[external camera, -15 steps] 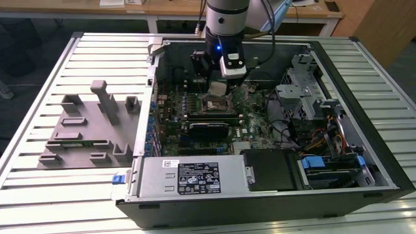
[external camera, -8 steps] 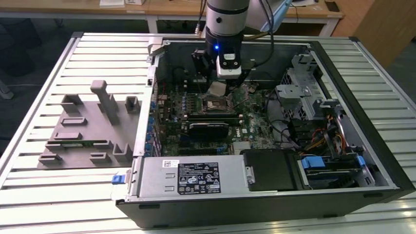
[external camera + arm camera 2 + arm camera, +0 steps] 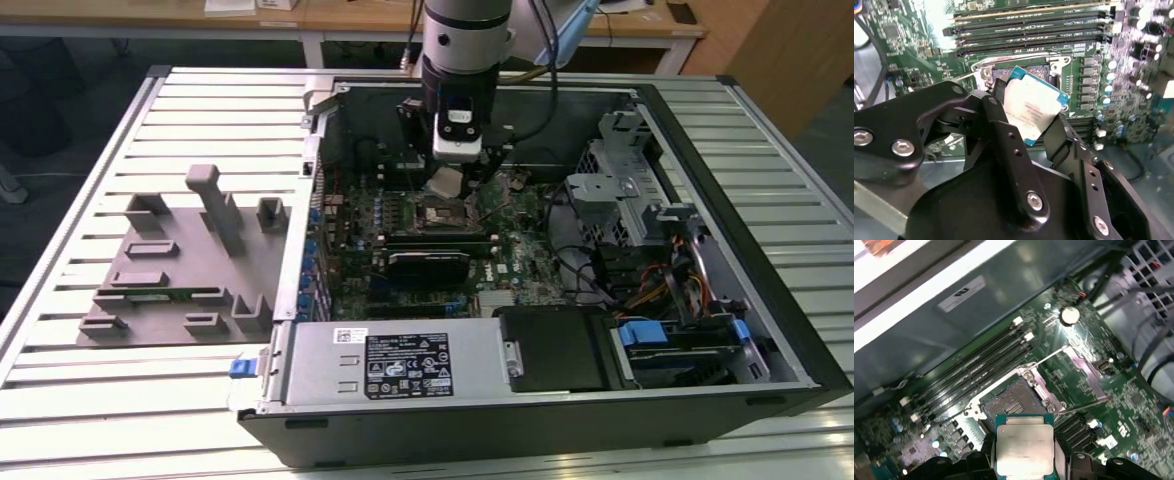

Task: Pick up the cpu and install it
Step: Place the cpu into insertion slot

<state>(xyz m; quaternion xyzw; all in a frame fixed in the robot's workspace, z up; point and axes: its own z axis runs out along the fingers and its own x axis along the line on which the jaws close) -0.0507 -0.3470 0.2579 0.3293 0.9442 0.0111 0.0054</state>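
Gripper [image 3: 1029,114] clamped on the cpu [image 3: 1035,107] by opposite edges, upper centre of the exterior view, inside the open case [image 3: 561,440]. The empty socket [image 3: 1014,402] lies just beneath the tilted chip, apart from it.

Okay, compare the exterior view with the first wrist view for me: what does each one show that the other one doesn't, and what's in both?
Exterior view: the arm above the open computer case, the power supply, and a grey fixture plate with upright blocks on the slatted table.
First wrist view: a close look at the coin battery and the memory slots.
Both: the cpu held in the gripper, near the open socket.
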